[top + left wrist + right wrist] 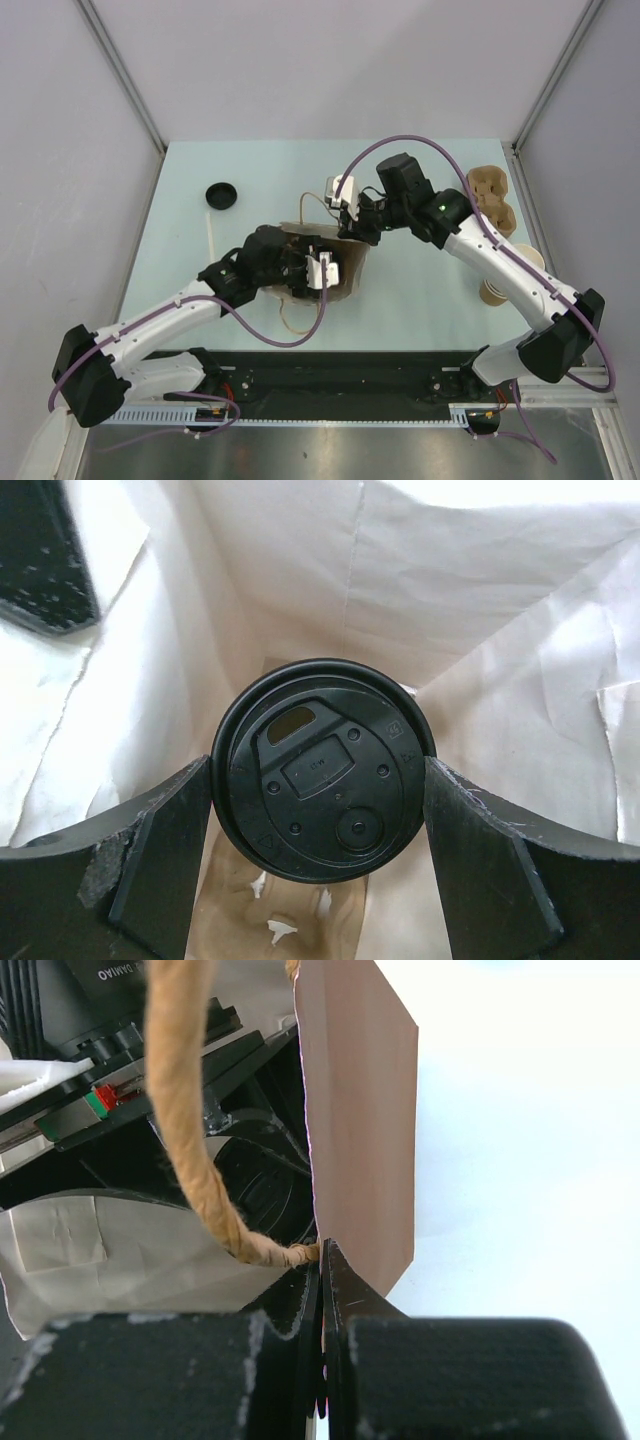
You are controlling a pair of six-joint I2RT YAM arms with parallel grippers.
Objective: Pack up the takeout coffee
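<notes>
**Coffee going into the bag**

I am judging this as the placing step. The takeout coffee [322, 770] is sitting deep inside the paper bag [345, 272], near the middle of the desk [420, 310]. My right fingers [345, 1290] are pinching together on the bag's rim beside the twine handle [175, 1090]. My left fingers [170, 850] are standing wide, 1 against each side of the black lid, and I cannot tell whether they are gripping. The next move is calling for a clean release and a straight withdrawal that avoids snagging the paper.
</notes>
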